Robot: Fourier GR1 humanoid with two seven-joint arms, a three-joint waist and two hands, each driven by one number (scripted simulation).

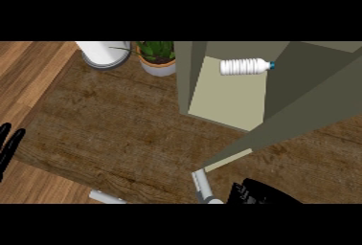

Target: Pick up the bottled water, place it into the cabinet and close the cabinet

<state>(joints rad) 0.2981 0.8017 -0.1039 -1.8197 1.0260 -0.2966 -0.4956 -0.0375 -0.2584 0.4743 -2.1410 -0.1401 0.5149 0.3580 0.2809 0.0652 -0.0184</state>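
Spreading across most of the view, the dark wooden desk [120,129] carries the cabinet [283,86] at two o'clock, its door [304,115] swung open. Inside, the bottled water [245,66] lies on its side on the pale shelf. At twelve o'clock sit a potted plant [158,57] and a white container [105,52]. The left hand [8,143] rests at nine o'clock, fingers straight, holding nothing. The right hand [258,194] at five o'clock is a dark shape; I cannot tell its fingers.
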